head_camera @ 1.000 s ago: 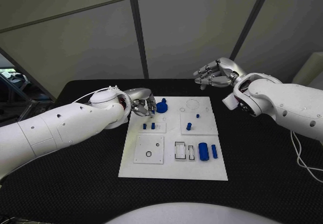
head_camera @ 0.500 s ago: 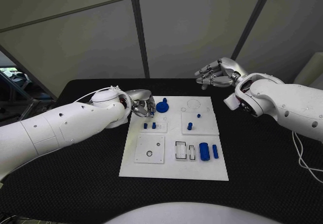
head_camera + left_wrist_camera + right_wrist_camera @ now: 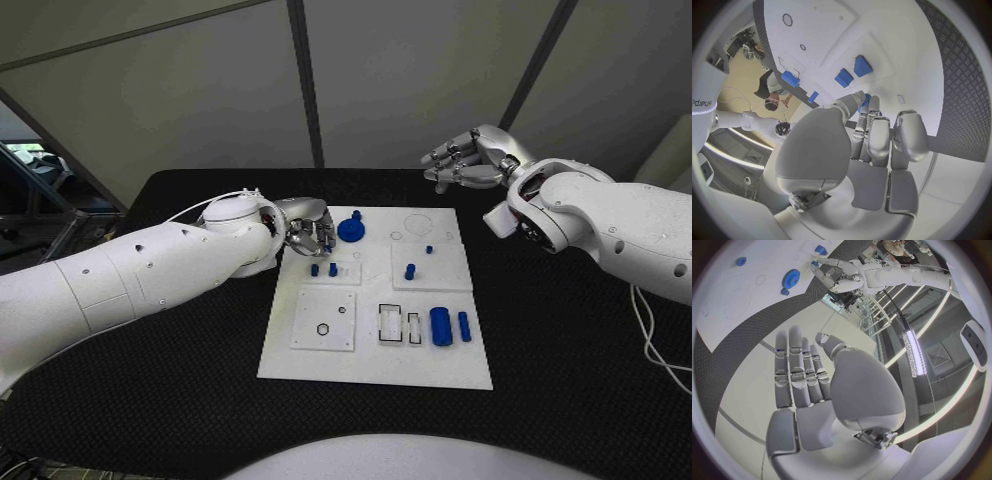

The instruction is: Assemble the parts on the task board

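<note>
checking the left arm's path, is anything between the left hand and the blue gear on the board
Nothing visible stands between them. In the head view the left hand sits at the task board's far left corner, right beside the blue gear, with only bare white board in the narrow gap. The two small blue pegs lie nearer the robot, off that line.

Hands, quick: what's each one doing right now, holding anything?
Left hand: fingers curled beside the blue gear; it appears to hold a small blue peg.
Right hand: open, holding nothing, beyond the task board.

left robot hand point(image 3: 306, 232) | fingertips hidden behind its own palm | contact with blue gear point(image 3: 352, 230) unclear
</note>
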Controlling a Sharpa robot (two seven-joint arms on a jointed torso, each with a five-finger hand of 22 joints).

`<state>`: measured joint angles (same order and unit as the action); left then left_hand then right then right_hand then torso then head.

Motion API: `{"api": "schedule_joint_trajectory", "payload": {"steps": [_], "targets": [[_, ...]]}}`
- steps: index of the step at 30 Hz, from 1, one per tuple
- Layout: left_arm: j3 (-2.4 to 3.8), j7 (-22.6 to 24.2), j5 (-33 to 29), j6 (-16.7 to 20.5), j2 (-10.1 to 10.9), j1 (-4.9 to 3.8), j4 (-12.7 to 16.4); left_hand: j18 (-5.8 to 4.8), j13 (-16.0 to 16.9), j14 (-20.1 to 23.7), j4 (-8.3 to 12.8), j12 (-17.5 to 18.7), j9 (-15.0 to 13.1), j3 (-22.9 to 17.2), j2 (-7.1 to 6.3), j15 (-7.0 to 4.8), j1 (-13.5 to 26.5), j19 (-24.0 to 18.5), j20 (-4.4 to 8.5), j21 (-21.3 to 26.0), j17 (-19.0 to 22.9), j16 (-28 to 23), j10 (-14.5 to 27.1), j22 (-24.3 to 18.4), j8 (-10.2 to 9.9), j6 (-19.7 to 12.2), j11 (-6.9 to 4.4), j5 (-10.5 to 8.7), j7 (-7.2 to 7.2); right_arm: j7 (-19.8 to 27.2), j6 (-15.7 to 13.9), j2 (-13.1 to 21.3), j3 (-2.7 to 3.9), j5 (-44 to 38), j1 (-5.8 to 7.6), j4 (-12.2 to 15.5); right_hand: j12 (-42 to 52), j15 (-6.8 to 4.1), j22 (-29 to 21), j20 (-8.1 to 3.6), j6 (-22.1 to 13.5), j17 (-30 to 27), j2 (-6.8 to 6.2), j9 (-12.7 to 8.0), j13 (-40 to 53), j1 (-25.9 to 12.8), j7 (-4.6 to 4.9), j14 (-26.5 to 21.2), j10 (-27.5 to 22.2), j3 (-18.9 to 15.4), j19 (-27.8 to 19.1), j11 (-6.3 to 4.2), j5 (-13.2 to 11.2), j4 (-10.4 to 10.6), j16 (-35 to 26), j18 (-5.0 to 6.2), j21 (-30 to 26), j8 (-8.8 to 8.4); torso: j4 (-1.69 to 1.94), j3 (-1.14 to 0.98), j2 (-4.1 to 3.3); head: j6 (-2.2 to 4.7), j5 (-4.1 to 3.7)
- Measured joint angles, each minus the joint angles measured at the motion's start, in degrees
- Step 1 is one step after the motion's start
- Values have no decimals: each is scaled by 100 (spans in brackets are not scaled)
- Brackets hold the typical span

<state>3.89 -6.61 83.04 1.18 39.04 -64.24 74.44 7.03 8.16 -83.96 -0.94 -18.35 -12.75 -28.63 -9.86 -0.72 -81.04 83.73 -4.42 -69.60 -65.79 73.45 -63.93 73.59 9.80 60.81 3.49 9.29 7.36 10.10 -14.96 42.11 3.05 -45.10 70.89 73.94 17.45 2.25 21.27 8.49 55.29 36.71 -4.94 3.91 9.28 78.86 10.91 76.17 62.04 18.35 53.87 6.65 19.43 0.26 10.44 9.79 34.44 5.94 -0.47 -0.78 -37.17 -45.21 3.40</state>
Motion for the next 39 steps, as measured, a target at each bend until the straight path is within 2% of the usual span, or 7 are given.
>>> {"api": "schedule_joint_trajectory", "payload": {"steps": [4,8,20,34,39], "targets": [[4,-1,-5,0,-17,9,-47,0,0,0,0,0,0,0,0,0,0,0,0,0,0,0,0,-15,0,0,0,0,0,3,2,4,0,0,-1,0,0,0,0,0,0,0,0,0,-4,0,0,0,0,0,0,0,0,0,0,0,0,0,0,-1,4,8,-1],[5,-5,-6,2,-26,17,-93,-1,-4,0,0,22,0,0,-5,0,5,0,0,0,3,0,0,-21,0,0,0,0,0,12,6,5,0,0,-1,3,0,0,0,0,0,0,0,0,-8,0,0,0,0,0,0,0,0,0,1,0,0,0,0,-2,6,21,-42],[4,-8,-6,6,-82,32,-169,0,-5,0,0,23,7,1,-22,0,22,0,0,0,5,0,0,-23,1,0,1,0,0,72,10,-8,0,15,-1,0,-21,0,1,0,0,0,0,0,-18,0,0,0,0,13,0,0,0,-13,1,0,0,0,-1,-2,3,47,-46],[0,-3,-21,2,-132,44,-149,0,-10,0,0,45,15,1,0,0,44,0,0,44,12,0,-22,-43,-28,21,-21,0,-21,118,32,-25,0,26,-2,-11,-21,0,3,0,0,0,0,0,-18,0,0,0,0,12,0,0,0,-13,2,0,0,0,-1,1,-3,11,-54],[0,-2,-26,3,-140,44,-147,0,-13,1,0,45,16,1,0,-41,44,0,0,44,20,23,-71,-42,-28,52,-30,0,-52,120,56,-32,0,28,-2,-29,-21,0,3,0,0,0,0,0,-26,0,0,0,0,12,0,0,21,-12,2,0,0,0,-1,1,-3,5,-50]]}}
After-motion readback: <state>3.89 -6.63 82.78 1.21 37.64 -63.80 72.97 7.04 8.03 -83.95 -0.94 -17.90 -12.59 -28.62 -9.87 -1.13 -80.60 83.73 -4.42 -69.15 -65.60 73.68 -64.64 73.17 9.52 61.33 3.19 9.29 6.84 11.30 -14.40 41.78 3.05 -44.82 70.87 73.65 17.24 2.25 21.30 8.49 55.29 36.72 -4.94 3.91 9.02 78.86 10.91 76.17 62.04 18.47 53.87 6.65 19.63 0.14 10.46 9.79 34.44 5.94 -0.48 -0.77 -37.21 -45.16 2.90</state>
